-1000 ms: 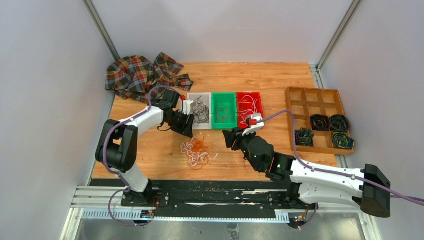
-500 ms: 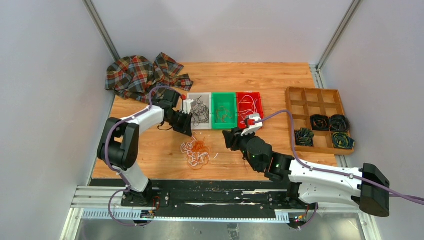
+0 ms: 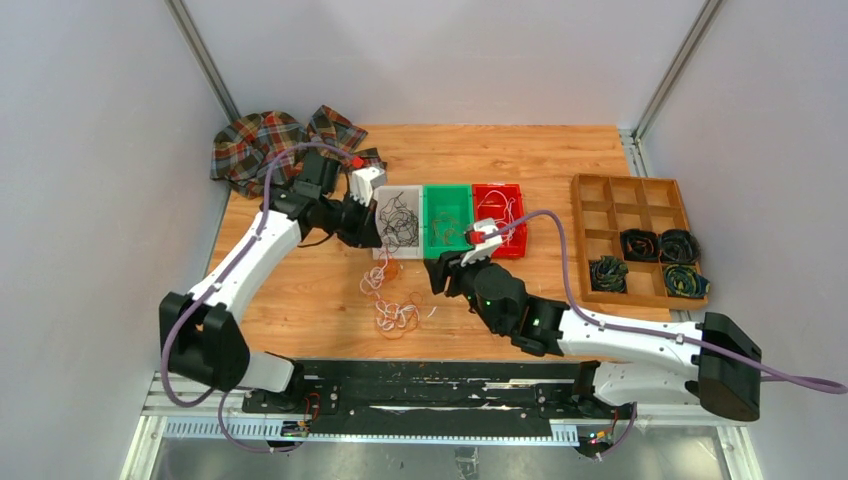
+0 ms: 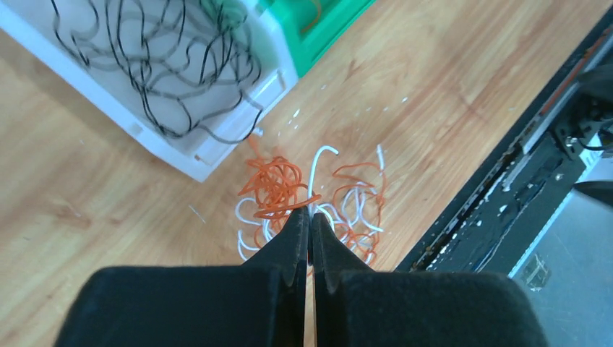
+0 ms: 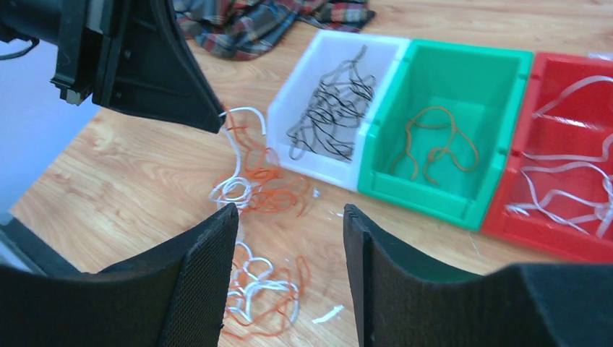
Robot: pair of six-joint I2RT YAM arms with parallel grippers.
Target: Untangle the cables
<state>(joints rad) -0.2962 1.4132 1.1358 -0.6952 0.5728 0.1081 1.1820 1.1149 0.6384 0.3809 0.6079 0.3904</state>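
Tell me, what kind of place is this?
Probably a robot lab's test cell: a left arm and a right arm bolted at a wooden table, plain grey walls boxing it in, and coloured sorting bins.

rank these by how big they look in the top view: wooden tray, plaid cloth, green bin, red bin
1. wooden tray and plaid cloth: too close to rank, since the left arm hides part of the cloth
2. green bin and red bin: look alike, clearly smaller

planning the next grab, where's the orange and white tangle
In the top view the tangle hangs from the left gripper, partly still on the table, left of centre, just below the white bin.
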